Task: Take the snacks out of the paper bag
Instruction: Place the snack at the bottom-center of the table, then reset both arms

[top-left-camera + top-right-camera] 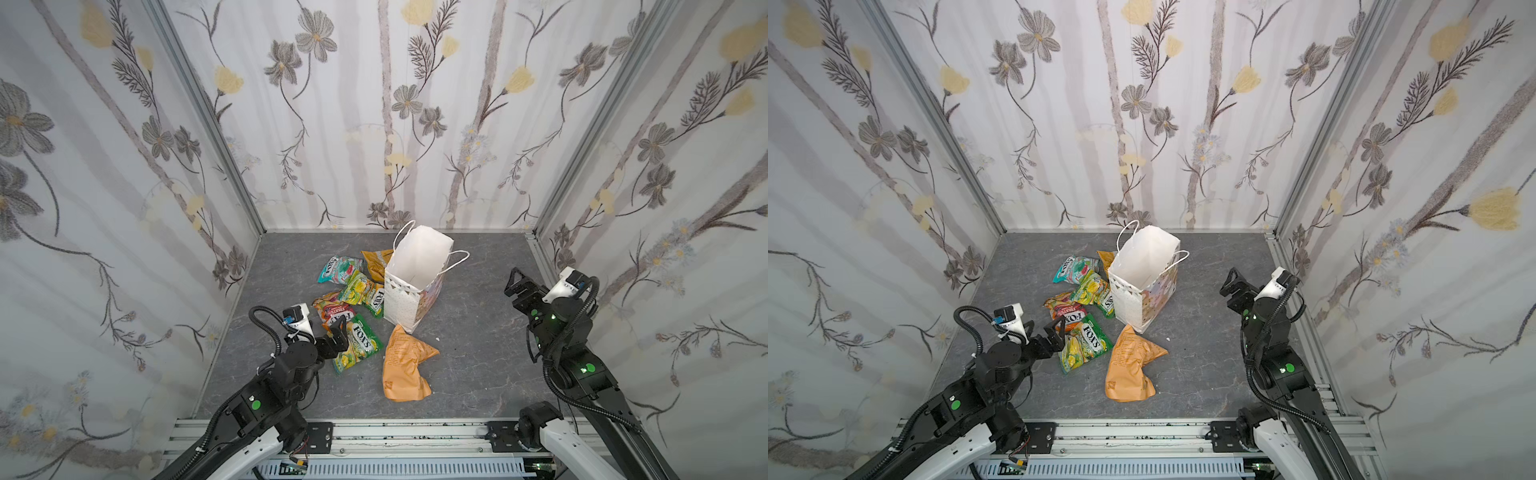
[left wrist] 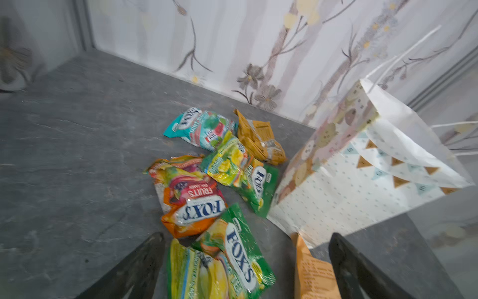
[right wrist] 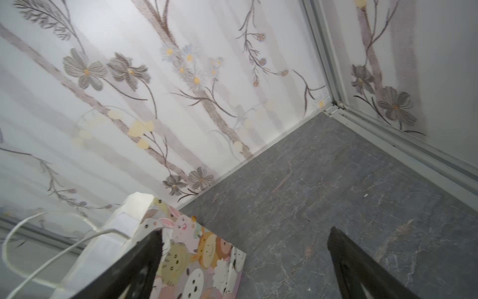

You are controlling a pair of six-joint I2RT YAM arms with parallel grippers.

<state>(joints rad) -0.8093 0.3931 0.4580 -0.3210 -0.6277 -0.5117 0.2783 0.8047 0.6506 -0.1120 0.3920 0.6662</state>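
— Where did the tall white paper gift bag (image 1: 400, 305) stand?

— Upright on the grey stone-patterned tabletop (image 1: 478, 357), toward twelve o'clock. Its mouth was open and showed its white inside in both top views.

— And the snacks?

— All six lay on the tabletop, outside it. At the bag's ten o'clock lay a teal-pink crinkly packet (image 1: 338, 269) and a yellow-orange chip bag (image 1: 376, 264). The chip bag was partly hidden behind the bag. At nine o'clock, just beside the bag, a green-yellow FOX'S candy packet (image 1: 363, 293) overlapped the teal one. A red-orange FOX'S candy packet (image 1: 332, 309) sat at eight o'clock, and a second green-yellow FOX'S packet (image 1: 359, 345) at seven. A large orange-tan pouch (image 1: 405, 361) lay at six, its tip just beside the bag's base.

— What about the left gripper (image 2: 247, 235)?

— It was at the bag's seven o'clock, over the near end of that second green-yellow packet. Its fingers were spread wide, with the packet beneath the gap and nothing clamped. I couldn't tell whether it touched the packet.

— And the right gripper (image 3: 244, 230)?

— It was at the bag's three o'clock, near the bag but apart from it. Its fingers were spread wide with bare tabletop between them, and it held nothing.
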